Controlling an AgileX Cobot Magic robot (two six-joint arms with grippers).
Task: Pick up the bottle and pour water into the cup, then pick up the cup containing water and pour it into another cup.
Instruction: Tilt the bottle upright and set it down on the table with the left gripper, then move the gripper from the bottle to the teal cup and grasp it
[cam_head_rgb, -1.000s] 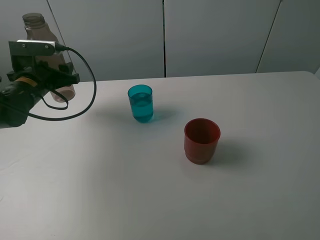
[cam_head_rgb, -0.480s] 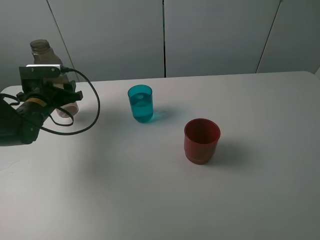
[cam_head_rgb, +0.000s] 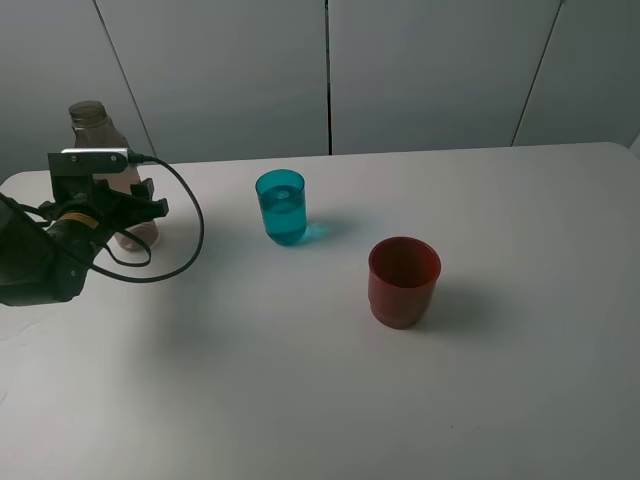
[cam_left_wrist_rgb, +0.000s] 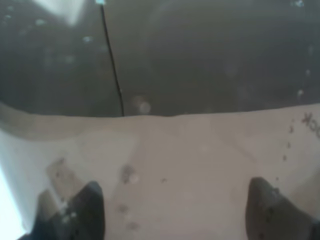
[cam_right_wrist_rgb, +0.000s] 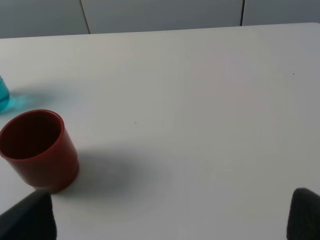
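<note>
Bottle (cam_head_rgb: 90, 120) lower, between left fingers (cam_left_wrist_rgb: 89, 209)

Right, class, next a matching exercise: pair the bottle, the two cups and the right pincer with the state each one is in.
Column one:
1. bottle
2. teal cup
3. red cup
4. right pincer

Column two:
A. looks empty inside
B. gripped by the left pincer
C. has water in it
D. open, gripping nothing

Pairs: 1-B, 2-C, 3-A, 4-D
</note>
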